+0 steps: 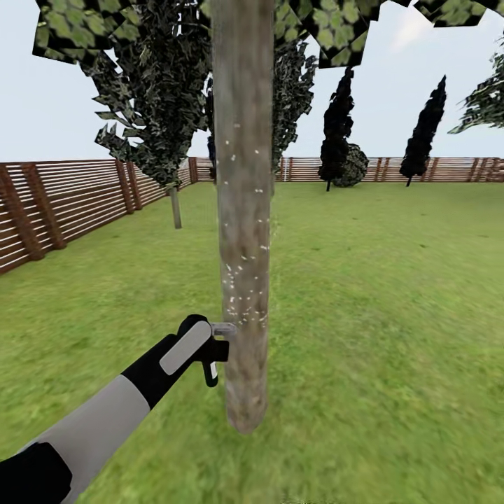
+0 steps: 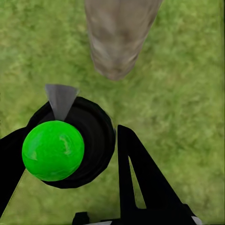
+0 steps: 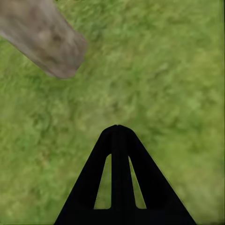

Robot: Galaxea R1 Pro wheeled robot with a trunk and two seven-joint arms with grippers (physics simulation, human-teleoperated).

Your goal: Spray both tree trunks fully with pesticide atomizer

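Level, pesticide atomizer (image 1: 212, 348) nozzle toward tree trunk (image 1: 243, 231)

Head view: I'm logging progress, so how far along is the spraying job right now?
Done: the small black, green-topped atomizer is off the grass, held in the left gripper. In hand: its grey nozzle points at the thick grey-brown trunk, where white pesticide specks dot the middle stretch. Left: the trunk's lower part looks bare, so coverage seems partial. A second, thinner trunk by the brown slatted fence shows no specks from here.
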